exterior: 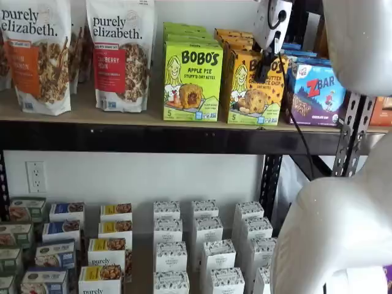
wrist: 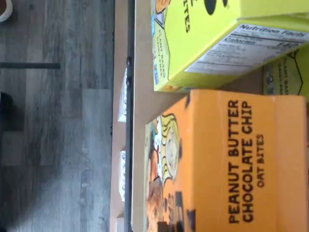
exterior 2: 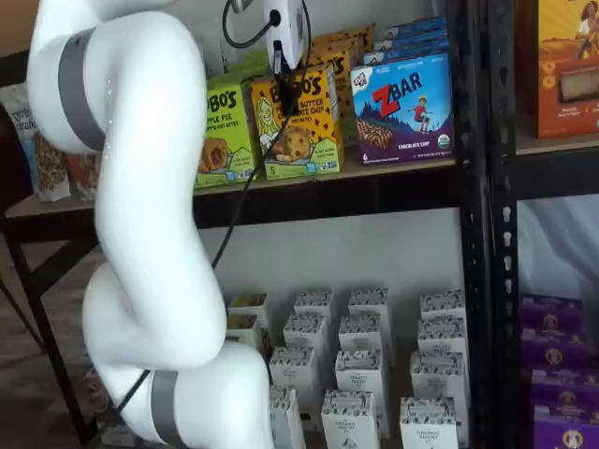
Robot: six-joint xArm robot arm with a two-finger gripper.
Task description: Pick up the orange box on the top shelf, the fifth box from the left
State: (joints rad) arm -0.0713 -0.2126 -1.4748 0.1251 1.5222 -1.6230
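The gripper [exterior 2: 288, 94] was found at the orange box [exterior 2: 301, 126] near the top shelf's [exterior: 92, 119] front edge, its hold undeterminable; a square, firm closure was advised before lifting.

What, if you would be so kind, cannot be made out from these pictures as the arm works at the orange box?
- The tool: in both shelf views its black fingers blend into the orange box; no gap or grip can be made out.
- The orange box: its front is cut off by the picture's edge in the wrist view.
- The ZBar box: its right edge is hidden by the arm in a shelf view.
- The small print on the green box: blurred in the wrist view.
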